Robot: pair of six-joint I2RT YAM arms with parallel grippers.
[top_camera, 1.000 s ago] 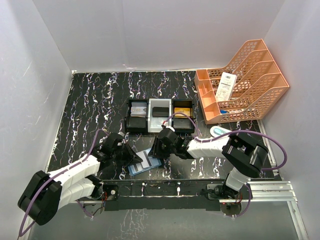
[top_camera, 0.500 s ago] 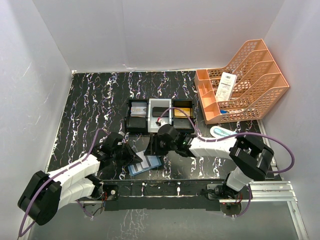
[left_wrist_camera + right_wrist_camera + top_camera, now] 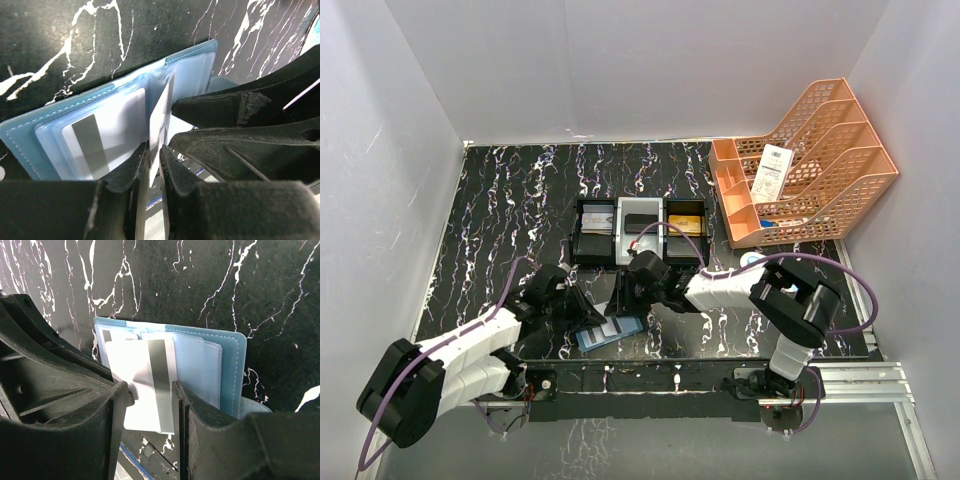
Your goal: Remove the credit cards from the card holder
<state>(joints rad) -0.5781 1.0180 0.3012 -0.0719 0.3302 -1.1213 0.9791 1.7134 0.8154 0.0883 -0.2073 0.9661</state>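
Note:
The teal card holder (image 3: 628, 328) (image 3: 30, 135) (image 3: 231, 365) lies open near the table's front edge. A white credit card with a grey stripe (image 3: 609, 323) (image 3: 145, 390) sticks out of it toward me. My left gripper (image 3: 588, 315) (image 3: 154, 160) has its jaws almost together on this card's edge (image 3: 159, 125), with a sliver of gap on one side. My right gripper (image 3: 623, 300) (image 3: 152, 390) is open, its fingers straddling the same card from above. A second striped card (image 3: 90, 145) sits in the left pocket.
Behind the holder stands a black-and-white three-compartment tray (image 3: 617, 258) with cards in it. An orange file rack (image 3: 800, 165) holding a white barcoded slip (image 3: 772, 170) fills the back right. A white-and-blue oval case (image 3: 752, 260) lies behind the right arm.
My right gripper has shifted left over the card holder and opened a little wider. My left gripper's jaws have eased slightly apart; the left arm has barely moved.

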